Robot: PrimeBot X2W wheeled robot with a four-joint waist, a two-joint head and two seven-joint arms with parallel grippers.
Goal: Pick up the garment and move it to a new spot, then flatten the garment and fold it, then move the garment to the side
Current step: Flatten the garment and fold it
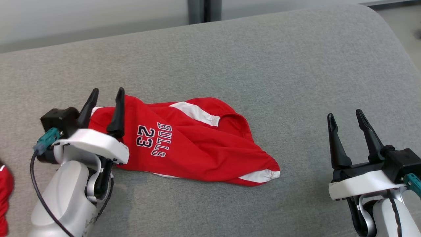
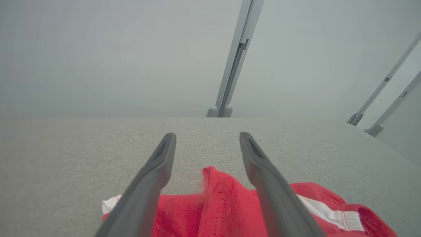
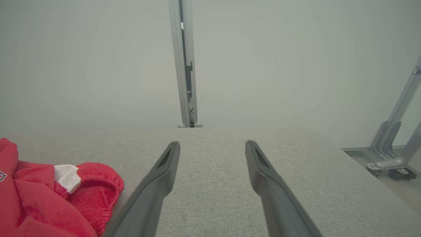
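A red garment [image 1: 190,141] with white trim and "BULLS 23" print lies crumpled and roughly folded on the grey padded table [image 1: 263,65]. My left gripper [image 1: 107,93] stands open over the garment's left edge, its two dark fingers apart with nothing between them. Seen from the left wrist, a red fold of the garment [image 2: 220,204] rises between the open fingers [image 2: 154,171] without being pinched. My right gripper [image 1: 345,120] stands open over bare table, well right of the garment. The garment's edge [image 3: 65,191] lies at the lower left of the right wrist view.
Another piece of red cloth [image 1: 5,197] shows at the left edge of the head view. A pale wall and grey metal posts [image 3: 184,65] stand behind the table. The table's right edge drops to the floor, where metal frame legs [image 3: 391,148] stand.
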